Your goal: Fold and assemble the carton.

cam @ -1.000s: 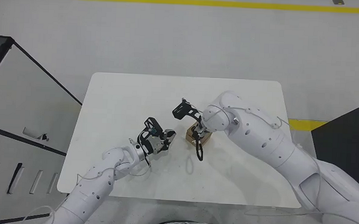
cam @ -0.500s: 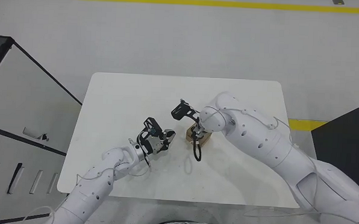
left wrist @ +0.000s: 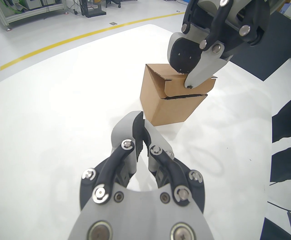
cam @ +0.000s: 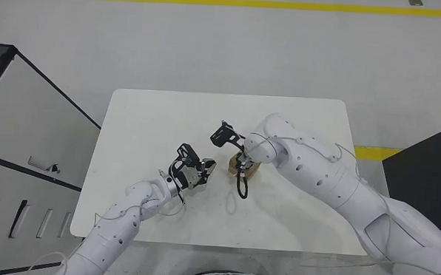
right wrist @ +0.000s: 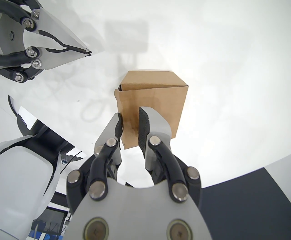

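Observation:
A small brown carton stands upright near the middle of the white table. Its lid flap is bent over the top, with a dark gap under the tuck edge. From above, my right gripper straddles that flap at the carton's upper front edge, one finger lying on the lid. The left wrist view shows the same right gripper on the carton. My left gripper is shut and empty, low over the table just short of the carton's near bottom corner, with its tips pointing at the carton.
A black cable loop hangs from the right arm just in front of the carton. A light grey cabinet stands off the table's left side. Bare tabletop lies all around the carton.
The right gripper has edged slightly toward the left gripper. The left arm has barely moved.

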Controlling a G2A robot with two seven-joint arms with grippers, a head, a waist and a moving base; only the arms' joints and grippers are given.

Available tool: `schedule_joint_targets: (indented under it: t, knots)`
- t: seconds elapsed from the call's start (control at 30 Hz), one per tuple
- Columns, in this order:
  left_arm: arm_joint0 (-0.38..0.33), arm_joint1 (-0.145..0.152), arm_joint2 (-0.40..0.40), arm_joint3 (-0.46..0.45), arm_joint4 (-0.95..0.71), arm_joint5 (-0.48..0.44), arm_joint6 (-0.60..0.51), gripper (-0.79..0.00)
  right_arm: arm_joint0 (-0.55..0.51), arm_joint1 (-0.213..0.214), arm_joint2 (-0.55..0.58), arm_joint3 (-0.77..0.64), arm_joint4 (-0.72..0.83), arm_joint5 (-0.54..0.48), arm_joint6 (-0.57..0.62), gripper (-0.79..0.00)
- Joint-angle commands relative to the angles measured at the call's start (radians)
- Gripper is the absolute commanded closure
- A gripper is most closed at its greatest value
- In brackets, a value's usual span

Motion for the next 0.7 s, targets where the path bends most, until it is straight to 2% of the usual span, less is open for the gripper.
schedule_joint_targets:
  t: [0.0,0.13,0.27,0.33,0.67]
  knots:
    - [0.000,0.000,0.001,0.001,0.000,0.000,0.000,0.000,-0.003,0.000,0.001,-0.004,-0.011,-0.002,0.004,-0.212]
    - [-0.001,-0.001,0.002,0.001,0.004,-0.001,0.003,0.000,-0.010,0.000,0.004,-0.013,-0.027,-0.003,0.010,-0.191]
    - [-0.001,-0.002,0.004,0.004,0.003,-0.001,0.005,0.000,-0.017,-0.001,0.007,-0.013,-0.041,-0.002,0.014,-0.040]
    - [-0.002,-0.002,0.004,0.004,0.004,-0.003,0.005,0.000,-0.019,-0.002,0.008,-0.013,-0.047,-0.002,0.015,-0.006]
    - [-0.005,-0.003,0.005,0.007,0.005,-0.006,0.006,0.000,-0.029,-0.008,0.016,-0.003,-0.064,-0.010,0.021,0.000]
